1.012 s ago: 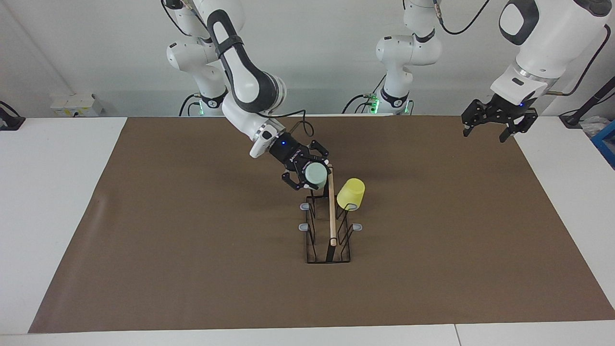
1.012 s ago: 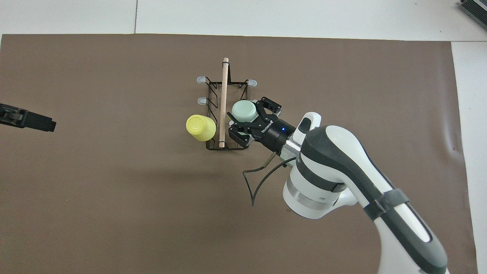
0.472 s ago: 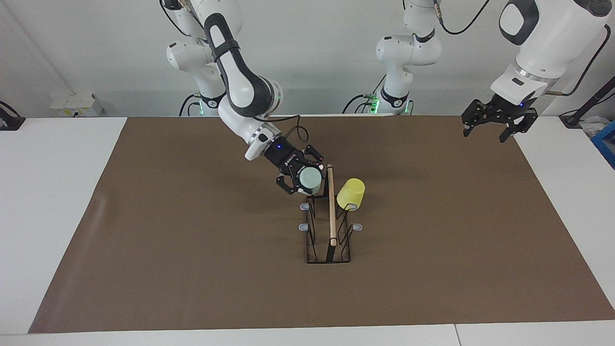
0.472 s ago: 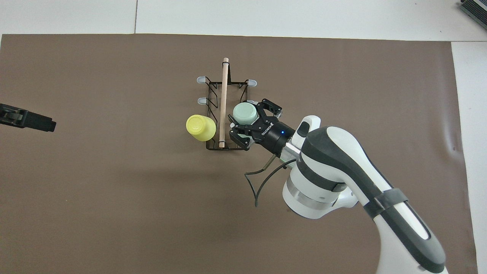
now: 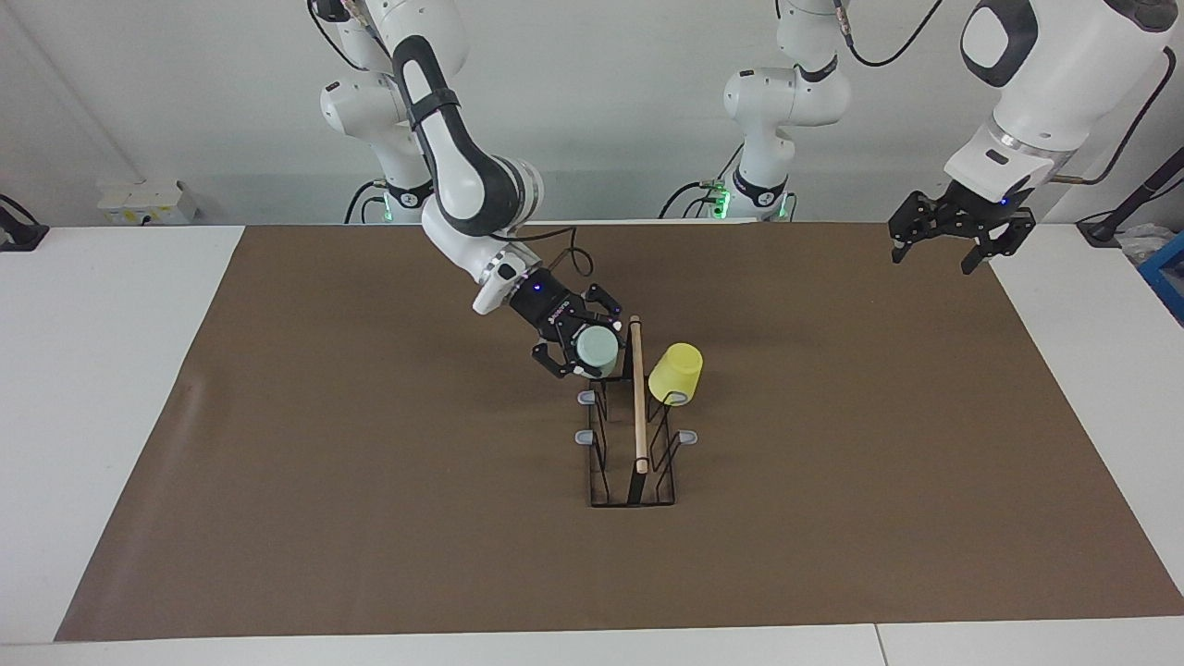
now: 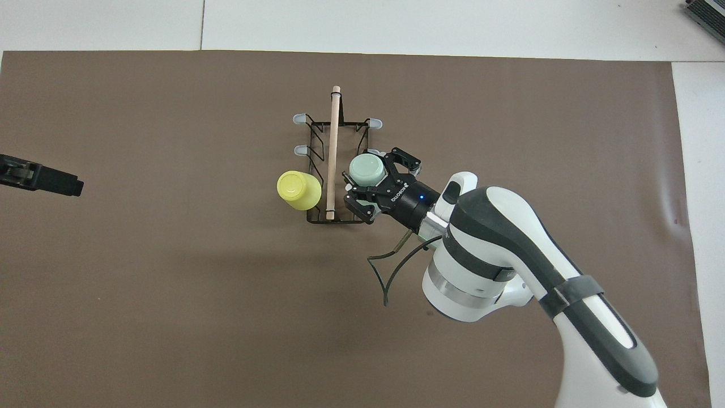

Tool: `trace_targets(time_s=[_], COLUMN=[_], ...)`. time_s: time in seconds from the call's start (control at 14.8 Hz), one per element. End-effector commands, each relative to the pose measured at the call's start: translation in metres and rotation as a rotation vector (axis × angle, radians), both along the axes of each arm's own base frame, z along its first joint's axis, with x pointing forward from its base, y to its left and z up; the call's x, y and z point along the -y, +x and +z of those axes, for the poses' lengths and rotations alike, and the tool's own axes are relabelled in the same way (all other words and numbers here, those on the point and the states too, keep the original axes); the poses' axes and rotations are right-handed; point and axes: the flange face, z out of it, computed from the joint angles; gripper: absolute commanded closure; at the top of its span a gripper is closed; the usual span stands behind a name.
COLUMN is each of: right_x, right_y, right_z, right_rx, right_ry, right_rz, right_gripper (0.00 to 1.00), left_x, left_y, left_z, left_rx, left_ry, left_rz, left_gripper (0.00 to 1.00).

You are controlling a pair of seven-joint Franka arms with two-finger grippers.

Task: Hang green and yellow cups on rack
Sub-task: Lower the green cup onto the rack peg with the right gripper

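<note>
The right gripper (image 5: pixel 592 349), its fingers clamped on the pale mint green plastic cup (image 5: pixel 598 347), holds it over the black wire rack with a wooden rod handle (image 5: pixel 638 398), where the bright yellow plastic cup (image 5: pixel 676 373) hangs on a prong on the left arm's side. The left gripper (image 5: pixel 934 248) waits, fingers spread wide and empty, above the brown-covered counter (image 5: pixel 370 481).

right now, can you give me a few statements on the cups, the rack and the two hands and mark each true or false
1. The bright yellow plastic cup hangs upturned on a prong of the black wire rack. True.
2. The pale mint green plastic cup stands on the brown mat. False: the right hand grips it over the rack's end nearer the robots.
3. The left hand holds a cup. False: it hangs open and empty over the mat's corner.
4. The rack's wooden rod lies between the two cups. True.
</note>
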Motion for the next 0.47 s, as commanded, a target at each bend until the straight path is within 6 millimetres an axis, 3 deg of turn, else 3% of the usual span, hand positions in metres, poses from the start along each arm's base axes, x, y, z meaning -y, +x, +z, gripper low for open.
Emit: trace_targets(time_s=[0.0,0.13,0.27,0.34,0.4], right_x=[0.0026,0.0029,0.0034,0.0033,0.0033], right_y=[0.0006,0.0002,-0.0004,-0.0005,-0.0005], right_z=[-0.0047,-0.0054,-0.0061,-0.0061,-0.0062], right_rx=[0.016,0.015,0.002,0.001,0.001], right_ry=[0.01,0.01,0.02,0.021,0.022], right_rz=[-0.007,-0.007,-0.024,-0.025,-0.026], right_gripper=[0.69,0.68,0.24,0.07,0.0], left_x=[-0.0006,-0.0006,-0.0006,-0.0006,-0.0006], left_y=[-0.0088,-0.0088,-0.0087,-0.0088,-0.0087], left_z=[0.0006,0.0006,0.0007,0.0006,0.0007], left_rx=[0.003,0.003,0.005,0.003,0.005], left_ry=[0.011,0.011,0.011,0.011,0.011], left_rz=[0.008,0.008,0.008,0.008,0.008], left_gripper=[0.0,0.0,0.0,0.0,0.0])
